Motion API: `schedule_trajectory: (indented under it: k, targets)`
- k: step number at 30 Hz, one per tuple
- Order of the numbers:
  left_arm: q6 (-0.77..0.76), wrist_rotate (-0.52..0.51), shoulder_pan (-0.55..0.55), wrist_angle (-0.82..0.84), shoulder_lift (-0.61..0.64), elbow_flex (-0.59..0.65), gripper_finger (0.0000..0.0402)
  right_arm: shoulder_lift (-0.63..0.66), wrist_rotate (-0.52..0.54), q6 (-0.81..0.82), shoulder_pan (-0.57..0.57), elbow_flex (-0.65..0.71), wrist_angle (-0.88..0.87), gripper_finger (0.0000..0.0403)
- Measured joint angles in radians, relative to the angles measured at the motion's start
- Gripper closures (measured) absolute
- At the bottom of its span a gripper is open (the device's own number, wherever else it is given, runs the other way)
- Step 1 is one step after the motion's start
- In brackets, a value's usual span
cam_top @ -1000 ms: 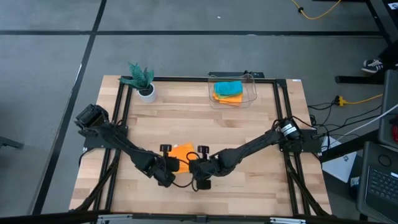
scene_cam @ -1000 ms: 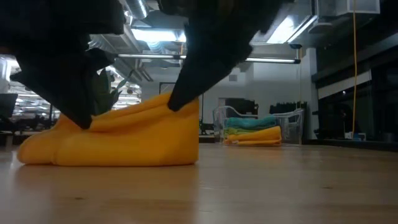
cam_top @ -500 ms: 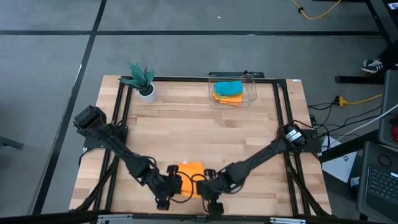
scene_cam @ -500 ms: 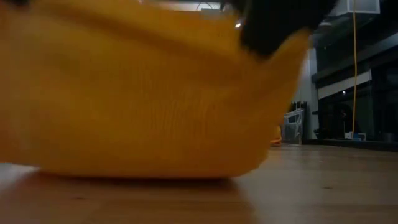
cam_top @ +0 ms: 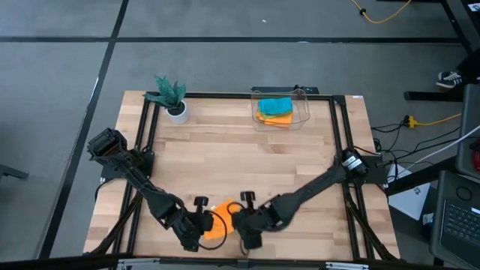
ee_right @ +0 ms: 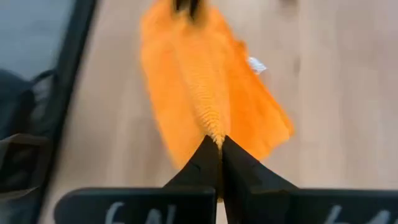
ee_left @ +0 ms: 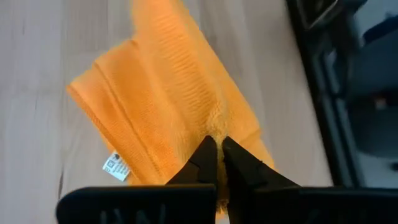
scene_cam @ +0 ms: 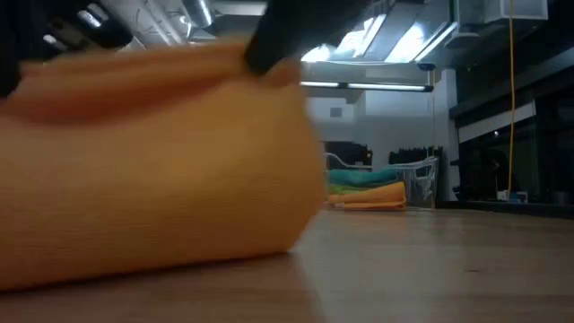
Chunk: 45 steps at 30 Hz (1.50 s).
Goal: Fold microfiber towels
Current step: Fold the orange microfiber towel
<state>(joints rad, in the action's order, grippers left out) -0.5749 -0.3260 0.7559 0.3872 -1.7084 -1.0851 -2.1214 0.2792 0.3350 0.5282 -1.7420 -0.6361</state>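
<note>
An orange microfiber towel (cam_top: 218, 227) sits bunched near the table's near edge, its lower part on the wood (scene_cam: 152, 206). My left gripper (cam_top: 208, 228) is shut on its left end and my right gripper (cam_top: 233, 223) on its right end. Each wrist view shows the cloth running away from the shut fingertips as a ridge (ee_right: 205, 93), with a white tag (ee_left: 115, 165) at one edge. Further towels, teal and orange (cam_top: 274, 107), lie stacked in the clear bin. My left gripper pinches a bunched spot at the towel's edge (ee_left: 216, 129) between its two fingertips, slanting down from the table's left. The cloth fans out beyond the fingers, sagging onto the table. My right gripper pinches the other end of the ridge (ee_right: 214, 132) between its fingertips, slanting down from the right. The ridge runs toward my left gripper (ee_right: 186, 5), and the cloth drops away on both sides of it.
The clear plastic bin (cam_top: 298, 120) stands at the far edge right of middle, also seen in the low view (scene_cam: 421, 170). A small plant in a white pot (cam_top: 172, 97) stands at the far left. Bare wood lies between them and the towel.
Both grippers, staying shut, have carried the orange towel toward the table's near edge and risen slightly. In the last half second they have stayed about the same distance apart, and the towel between them has turned at a slant.
</note>
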Motion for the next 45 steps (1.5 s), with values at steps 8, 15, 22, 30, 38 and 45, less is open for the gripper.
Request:
schedule_trajectory:
  k: [8, 15, 22, 30, 38, 45]
  targets:
    - [-0.05, -0.012, 0.006, 0.099, -0.01, 0.001, 0.0401, -0.094, -0.048, -0.136, -0.121, 0.002, 0.098, 0.04]
    - [-0.103, 0.002, 0.03, 0.103, -0.086, 0.044, 0.0401, -0.174, -0.159, -0.199, -0.171, 0.001, 0.185, 0.04]
    - [-0.105, -0.006, 0.062, 0.099, -0.087, 0.043, 0.0401, -0.205, -0.174, -0.188, -0.171, -0.003, 0.21, 0.04]
    - [-0.151, -0.034, 0.063, 0.114, -0.01, 0.043, 0.0401, -0.206, -0.176, -0.156, -0.171, -0.003, 0.204, 0.04]
    - [-0.319, -0.014, 0.071, 0.186, 0.097, 0.043, 0.0361, -0.207, -0.179, -0.126, -0.172, -0.002, 0.198, 0.04]
    - [-0.347, -0.063, 0.089, 0.025, 0.124, 0.042, 0.0298, -0.207, -0.176, -0.021, -0.172, -0.002, 0.192, 0.04]
